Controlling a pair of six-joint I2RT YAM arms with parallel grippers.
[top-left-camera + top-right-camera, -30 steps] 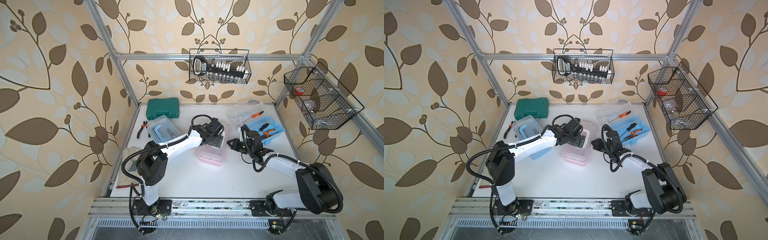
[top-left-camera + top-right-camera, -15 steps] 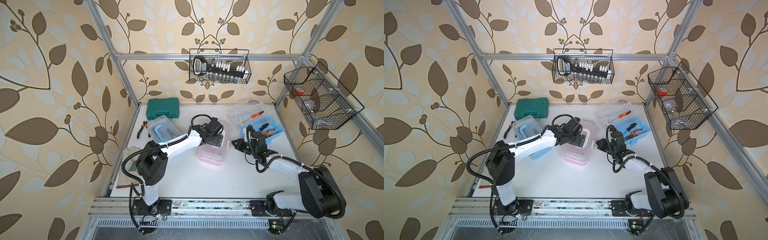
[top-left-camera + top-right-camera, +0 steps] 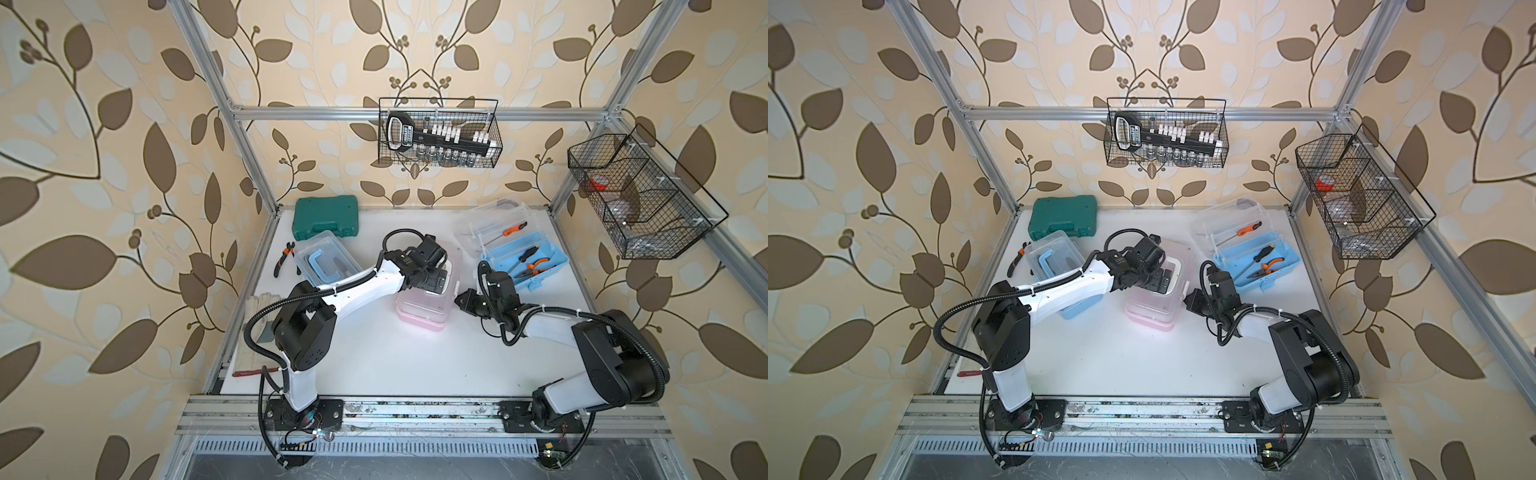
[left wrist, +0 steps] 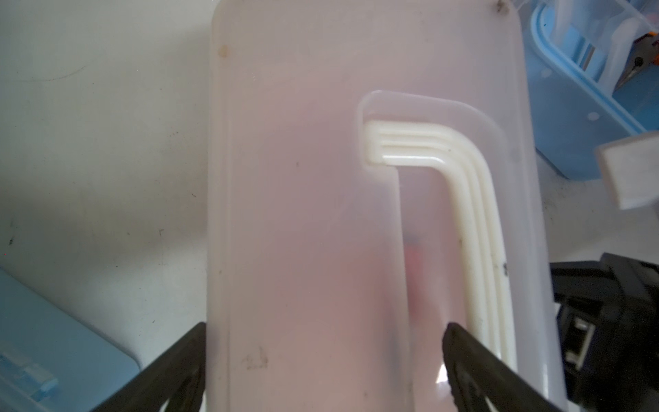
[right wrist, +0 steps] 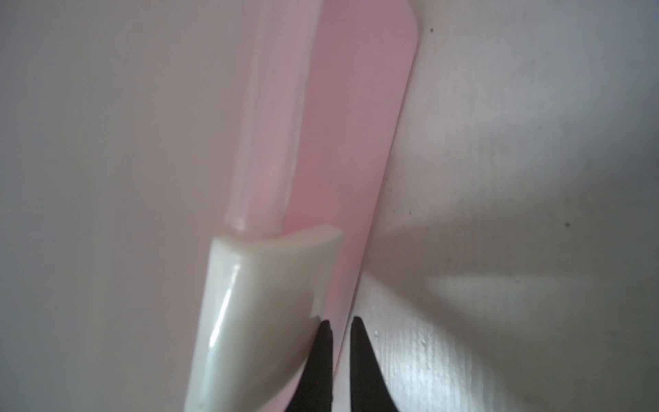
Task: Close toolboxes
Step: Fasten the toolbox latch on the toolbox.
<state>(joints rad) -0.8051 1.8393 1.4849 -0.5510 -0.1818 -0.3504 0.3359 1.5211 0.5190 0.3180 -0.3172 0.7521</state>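
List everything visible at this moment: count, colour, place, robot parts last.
pink toolbox: one, pink, table centre, lid down.
closed blue toolbox: one, light blue, back left.
open blue toolbox: one, light blue, back right, lid swung back.
screwdrivers: two, orange-handled on the clear lid, black-handled in the box.
orange pliers: one, in the open box.
green case: one, dark green, back left corner.
black pliers: one, left of the closed box.
gloves: count unclear, pale, left edge.
red-handled tool: one, front left edge.
wire baskets: two, black, back wall with socket set, right wall with red roll.
left arm: white and black, jaws open over the pink toolbox.
right arm: jaws shut at the pink toolbox's side latch.
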